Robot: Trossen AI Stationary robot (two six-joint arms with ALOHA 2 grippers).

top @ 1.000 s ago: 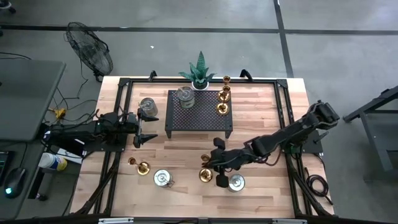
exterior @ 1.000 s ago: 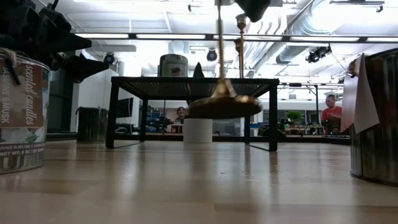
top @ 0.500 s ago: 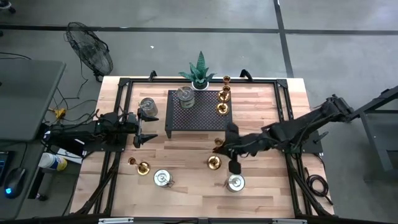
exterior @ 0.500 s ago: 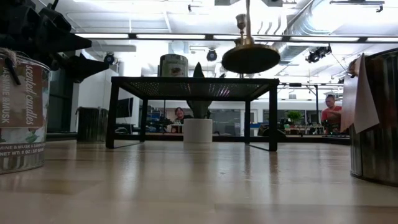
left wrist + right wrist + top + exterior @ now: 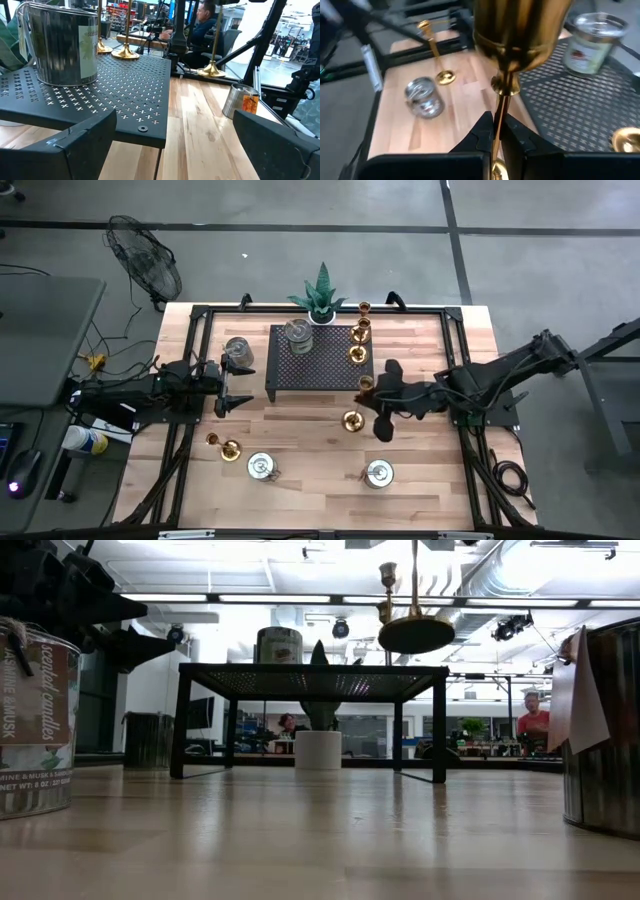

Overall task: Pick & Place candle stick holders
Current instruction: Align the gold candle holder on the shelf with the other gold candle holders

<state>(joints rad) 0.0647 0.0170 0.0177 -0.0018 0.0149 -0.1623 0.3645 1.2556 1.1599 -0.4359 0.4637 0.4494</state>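
My right gripper (image 5: 372,402) is shut on a brass candle stick holder (image 5: 354,416), in the air just off the near right corner of the black perforated rack (image 5: 320,358). In the low view its round base (image 5: 416,635) hangs above the height of the rack top. Two brass holders (image 5: 358,340) and a tin (image 5: 298,332) stand on the rack. Another brass holder (image 5: 226,447) stands on the table near the left. My left gripper (image 5: 226,386) waits open at the table's left, level, with nothing between its fingers. My right gripper pinches the holder's slim stem (image 5: 498,117) between its two fingers (image 5: 481,134), below the cup (image 5: 520,30). The fingers come from the table's right, slanting down, and lie across the stem. The holder hangs about upright, base down, lifted clear of the table and the rack.
A spiky green plant (image 5: 320,294) stands behind the rack. Silvery tins sit at the near side (image 5: 262,467) (image 5: 378,473), and another tin (image 5: 238,352) by my left gripper. A black frame (image 5: 455,340) runs around the table.
My right gripper has risen and gone from the near side of the table toward the far edge and the rack, tipping less steeply downward. The brass holder went with it: its base climbed from below rack-top height to above it, and it stayed upright.
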